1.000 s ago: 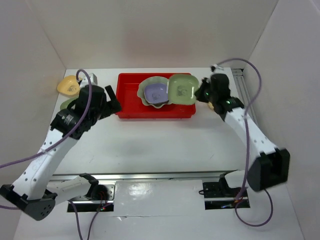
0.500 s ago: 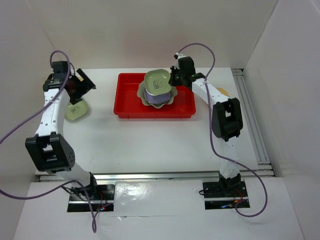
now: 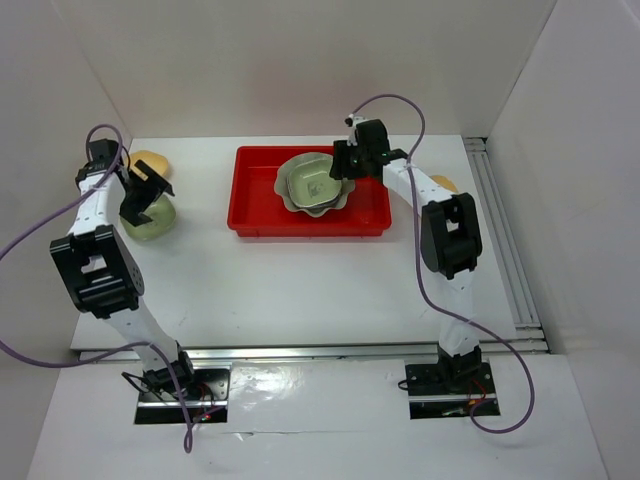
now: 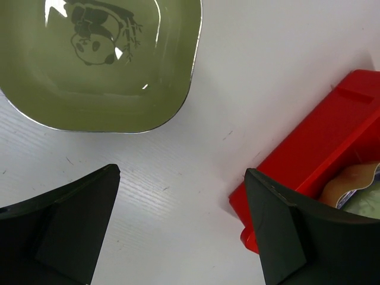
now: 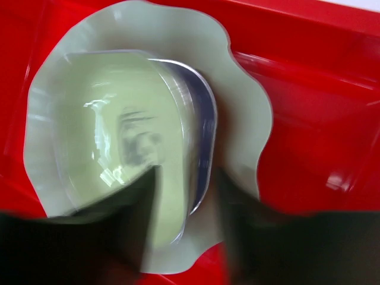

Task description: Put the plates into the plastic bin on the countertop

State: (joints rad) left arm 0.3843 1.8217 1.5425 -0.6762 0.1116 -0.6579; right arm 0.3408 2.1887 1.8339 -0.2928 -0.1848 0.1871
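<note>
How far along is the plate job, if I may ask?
Done: the scalloped dish sits in the red bin, a lavender dish and green dish nested inside. In hand: nothing; the left gripper hangs open by a second green dish, the right gripper open over the stack. Left: that dish, a yellow dish, a third dish behind the right arm.

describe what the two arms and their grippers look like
Both are white tubes with chunky black joints: the left arm and the right arm. A thin purple cable loops loosely along each. The left gripper has flat, black, wedge-shaped fingers. The right gripper looks dark too, but blurred. No markings can be made out.
</note>
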